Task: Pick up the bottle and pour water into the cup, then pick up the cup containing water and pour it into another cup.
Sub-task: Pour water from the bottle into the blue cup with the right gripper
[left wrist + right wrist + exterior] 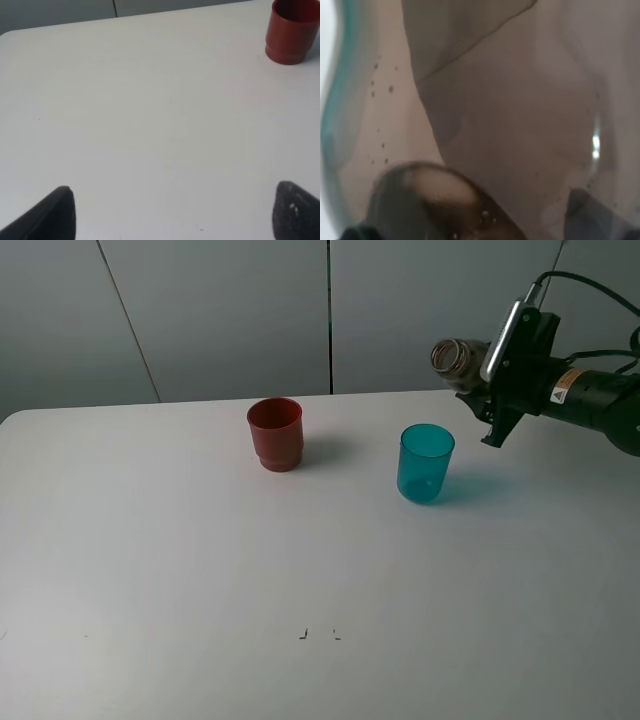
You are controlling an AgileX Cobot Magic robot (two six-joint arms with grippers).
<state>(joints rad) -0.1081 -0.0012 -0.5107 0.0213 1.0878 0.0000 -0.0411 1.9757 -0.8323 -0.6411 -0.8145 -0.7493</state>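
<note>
Overhead cam: white counter (200,590) has loads of open room in front and to the left of the cups. Its back edge runs just behind them, w/ a rounded corner at far left.

Opaque red-brown plastic cup w/ a stepped base (275,434) stands upright near that back edge. The translucent teal-blue plastic tumbler (425,462) is upright to its right, well apart from it and a bit nearer the front.

The smoky grey-brown translucent plastic bottle (455,358) is up in the air at the right side. It's tipped approx horizontal, mouth pointing left, above and right of the tumbler, not touching it. Right jaws are clamped on it.

Right wrist cam only gives the bottle wall close up, plus a teal smear at one edge. Left wrist cam is the only view w/ the left jaws: dark fingertips (50,215) wide apart over open counter, red cup far ahead.
</note>
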